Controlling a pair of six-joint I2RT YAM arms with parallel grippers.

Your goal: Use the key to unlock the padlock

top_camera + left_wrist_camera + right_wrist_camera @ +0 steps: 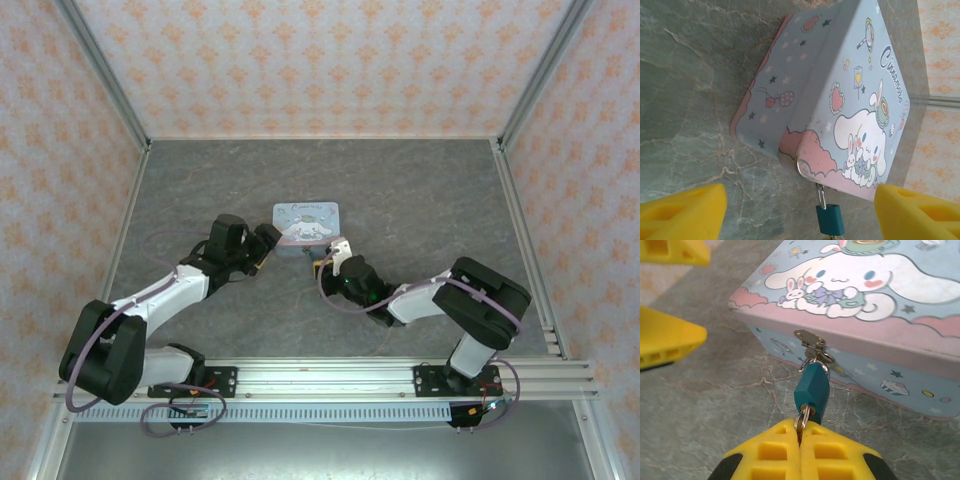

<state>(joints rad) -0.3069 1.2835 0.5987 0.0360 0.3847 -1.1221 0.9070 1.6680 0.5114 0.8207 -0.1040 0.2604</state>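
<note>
The tiny teal-blue metal padlock (812,390) hangs from the silver hasp (810,340) on the front wall of the light-blue cartoon-printed rectangular tin (880,305). Its long axis runs straight from the hasp toward the right gripper (800,431). That pincer is pressed together on the small silver key (801,421), apparently seated in the lock's underside (so the turn falls to the right arm, I judge). The left gripper (801,199) is spread wide near the tin's corner, holding nothing.

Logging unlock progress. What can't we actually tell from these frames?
- Blade of the key: right wrist view, buried between the right gripper fingers and the padlock.
- Keyhole end of the padlock: left wrist view, cut off by the bottom edge.
- Shackle latched or free: top view, too small.
</note>
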